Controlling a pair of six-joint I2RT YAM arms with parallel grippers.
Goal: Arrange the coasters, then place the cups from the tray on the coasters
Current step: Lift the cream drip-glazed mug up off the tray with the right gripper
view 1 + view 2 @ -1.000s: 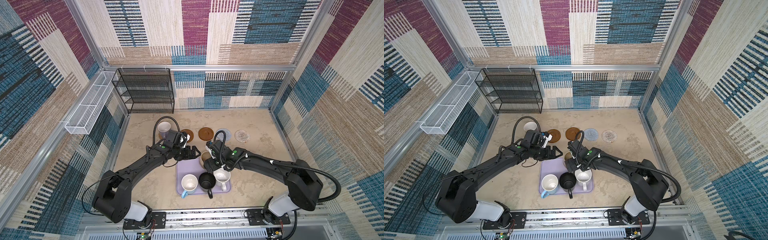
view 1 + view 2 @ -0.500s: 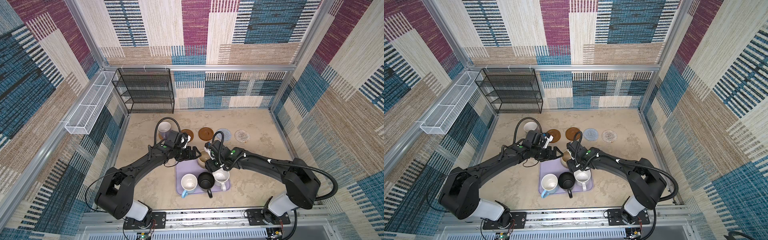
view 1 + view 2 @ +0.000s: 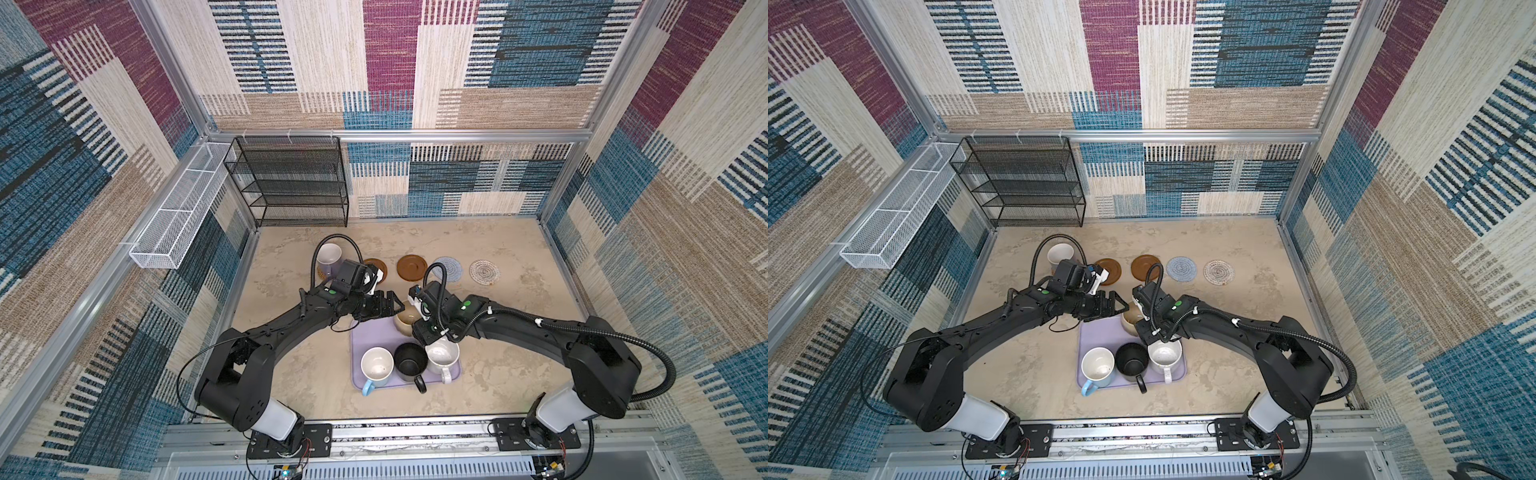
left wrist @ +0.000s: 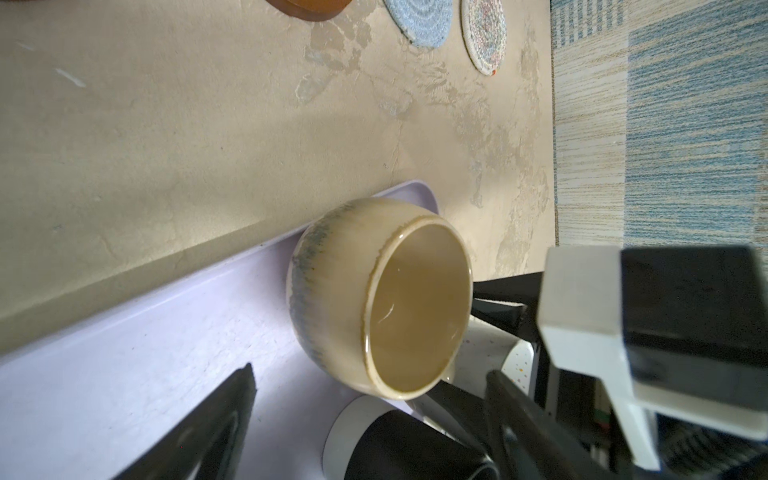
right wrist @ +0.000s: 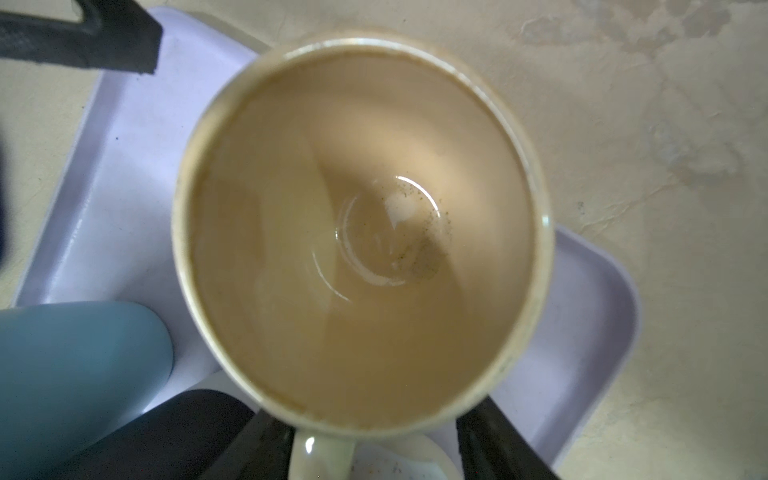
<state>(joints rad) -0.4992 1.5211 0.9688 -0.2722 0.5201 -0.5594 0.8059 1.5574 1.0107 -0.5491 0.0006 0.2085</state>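
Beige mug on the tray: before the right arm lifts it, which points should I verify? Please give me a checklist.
1. The right gripper has a finger on each side of the handle of the beige mug: ok.
2. The grip is firmly closed: cannot tell, the fingertips are hidden.
3. The left gripper is open, empty and apart from the mug: ok, though close.
4. The speckled white mug is clear of the handle: cannot tell, it is very near.
5. The dark brown coaster is bare for placing: ok.
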